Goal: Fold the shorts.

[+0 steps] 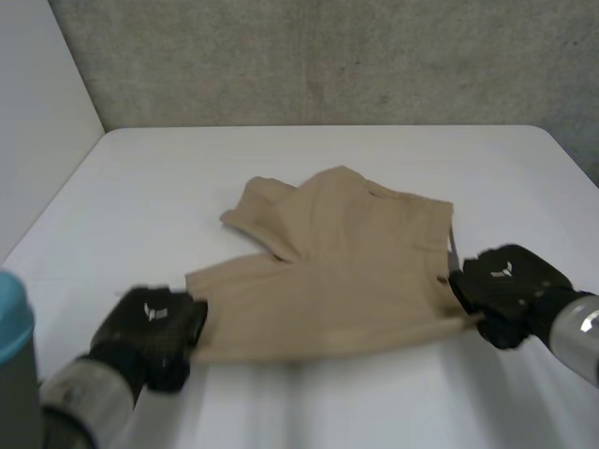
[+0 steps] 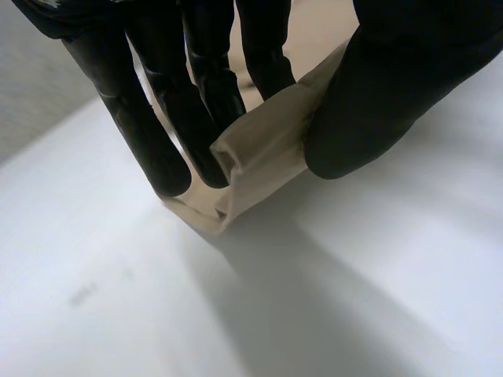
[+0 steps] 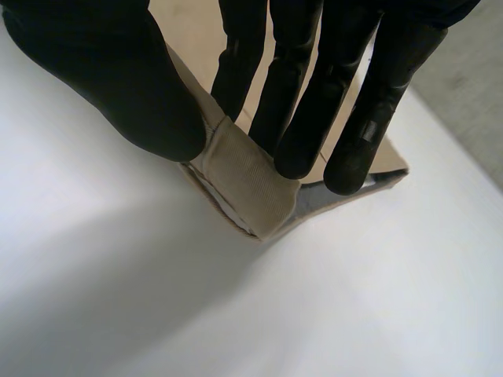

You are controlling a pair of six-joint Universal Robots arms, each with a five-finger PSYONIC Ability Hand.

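Tan shorts (image 1: 346, 271) lie spread across the middle of the white table (image 1: 281, 159). The left hand (image 1: 154, 332) pinches the near hem corner between thumb and fingers (image 2: 169, 157). The right hand (image 1: 505, 285) clamps the near waistband corner likewise. Each pinched corner bunches, partly hidden behind the black fingers.

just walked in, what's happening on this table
A two-armed robot is working on folding tan shorts that lie on a white table. Its left hand pinches the near corner at the leg end between thumb and fingers. Its right hand pinches the near corner at the waistband end the same way. One leg sticks out on the far side.
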